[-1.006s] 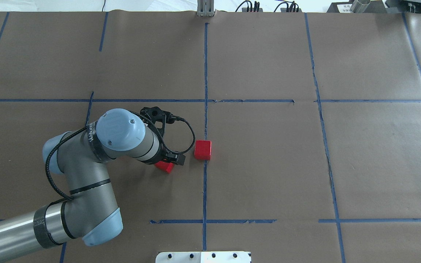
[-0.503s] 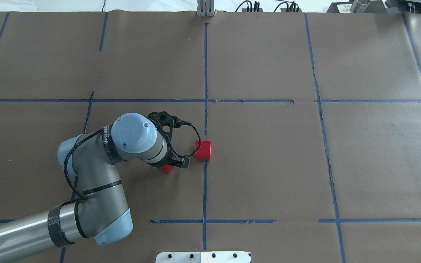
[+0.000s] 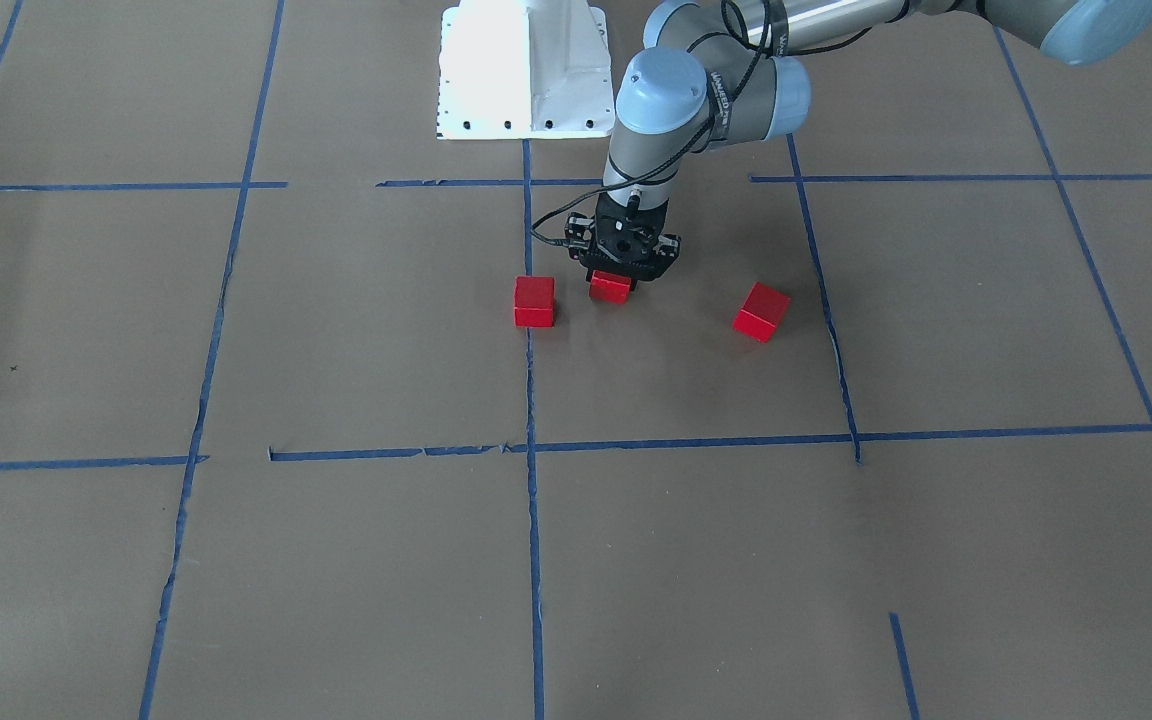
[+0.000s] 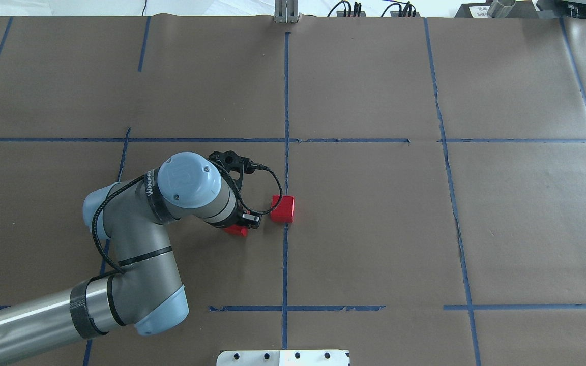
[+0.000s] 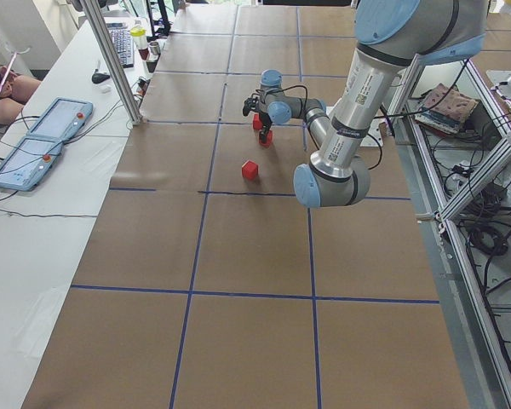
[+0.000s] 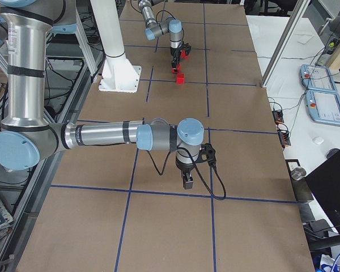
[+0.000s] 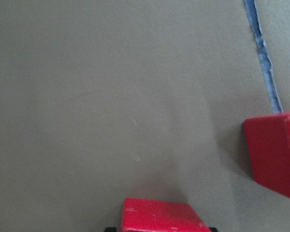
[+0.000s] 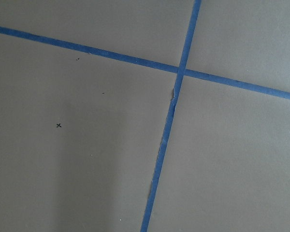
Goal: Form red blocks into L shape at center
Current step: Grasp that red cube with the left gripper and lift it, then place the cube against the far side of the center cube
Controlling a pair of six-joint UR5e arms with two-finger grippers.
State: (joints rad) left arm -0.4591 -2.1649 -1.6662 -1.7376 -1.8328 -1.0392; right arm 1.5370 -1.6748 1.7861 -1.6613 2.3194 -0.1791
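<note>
My left gripper is closing on a red block, low over the paper; this block shows at the bottom of the left wrist view. A second red block sits on the long blue tape line of the center cell, just right of the first block and apart from it. A third red block lies loose on my left side, hidden under the arm in the overhead view. My right gripper hangs over bare paper far from the blocks; I cannot tell whether it is open.
The robot's white base stands at the table's near edge behind the blocks. Blue tape lines cross the brown paper under the right wrist. Control pendants lie on a side table.
My left gripper has come down and begun to close on the red block next to the block on the centre tape line. That block has not moved.
</note>
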